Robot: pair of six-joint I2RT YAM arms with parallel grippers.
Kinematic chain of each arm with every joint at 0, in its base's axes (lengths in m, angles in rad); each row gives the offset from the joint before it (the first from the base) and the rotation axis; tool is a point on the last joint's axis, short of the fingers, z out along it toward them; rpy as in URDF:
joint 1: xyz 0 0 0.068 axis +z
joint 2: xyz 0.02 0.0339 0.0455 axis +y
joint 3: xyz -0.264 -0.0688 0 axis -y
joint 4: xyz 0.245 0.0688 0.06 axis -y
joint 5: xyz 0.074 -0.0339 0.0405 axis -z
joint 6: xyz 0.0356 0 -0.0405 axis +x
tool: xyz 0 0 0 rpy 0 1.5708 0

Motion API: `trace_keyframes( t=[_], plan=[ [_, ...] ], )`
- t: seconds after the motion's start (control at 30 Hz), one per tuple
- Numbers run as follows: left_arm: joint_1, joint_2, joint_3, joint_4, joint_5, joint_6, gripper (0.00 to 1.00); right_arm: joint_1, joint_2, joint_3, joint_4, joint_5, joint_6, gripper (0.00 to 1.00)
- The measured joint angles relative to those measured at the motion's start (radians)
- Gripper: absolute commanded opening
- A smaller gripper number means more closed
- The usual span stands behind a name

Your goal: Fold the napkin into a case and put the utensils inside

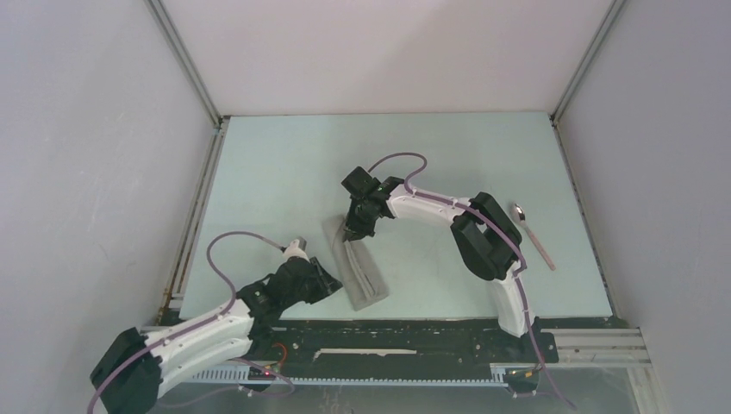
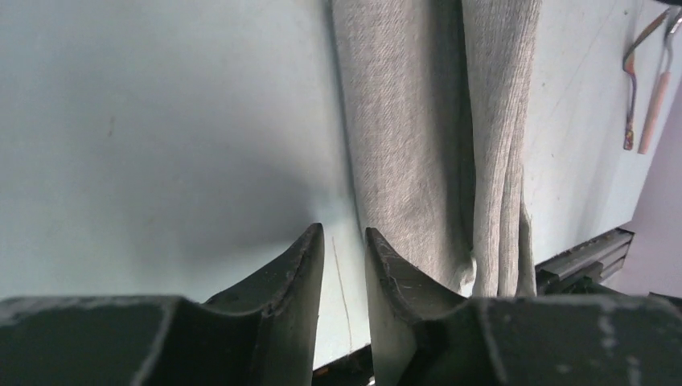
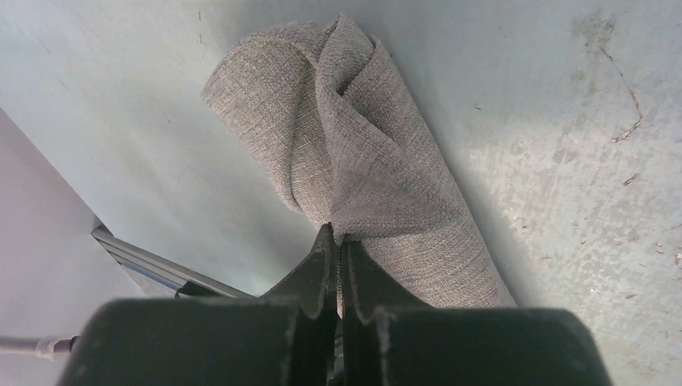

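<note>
The napkin [image 1: 362, 269] lies folded into a narrow grey-beige strip near the table's front edge, and it fills the middle of the left wrist view [image 2: 418, 137]. My right gripper [image 1: 353, 231] is at the strip's far end, shut on a pinched fold of the cloth [image 3: 362, 161]. My left gripper [image 1: 334, 281] sits low beside the strip's near left edge, jaws slightly open [image 2: 344, 235] with only bare table between them. The spoon [image 1: 534, 237] lies at the right of the table. In the left wrist view the fork [image 2: 630, 96] rests next to the pink-handled spoon [image 2: 653, 104].
White walls with metal corner posts [image 1: 185, 65] enclose the pale table [image 1: 284, 164]. A black rail [image 1: 405, 332] runs along the front edge, just in front of the napkin's near end. The right arm's elbow [image 1: 483, 237] arches between the napkin and the utensils.
</note>
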Motion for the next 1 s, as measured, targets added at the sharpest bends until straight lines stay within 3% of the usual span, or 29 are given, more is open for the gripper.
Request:
trace_keyframes(
  t=[0.23,0.5,0.8,1.0],
  plan=[
    [0.018,0.275,0.068,0.204,0.045,0.031,0.25,0.008,0.004,0.013,0.003,-0.018,0.076,0.00],
    [0.018,0.343,0.079,0.270,0.072,0.062,0.24,0.026,0.055,0.024,0.042,-0.037,0.156,0.00],
    [0.025,0.159,0.103,-0.010,0.028,0.090,0.47,0.030,0.052,-0.113,0.254,-0.053,0.233,0.00],
    [0.067,0.019,0.192,-0.286,-0.008,0.122,0.50,0.028,0.029,-0.208,0.412,-0.075,0.252,0.00]
  ],
)
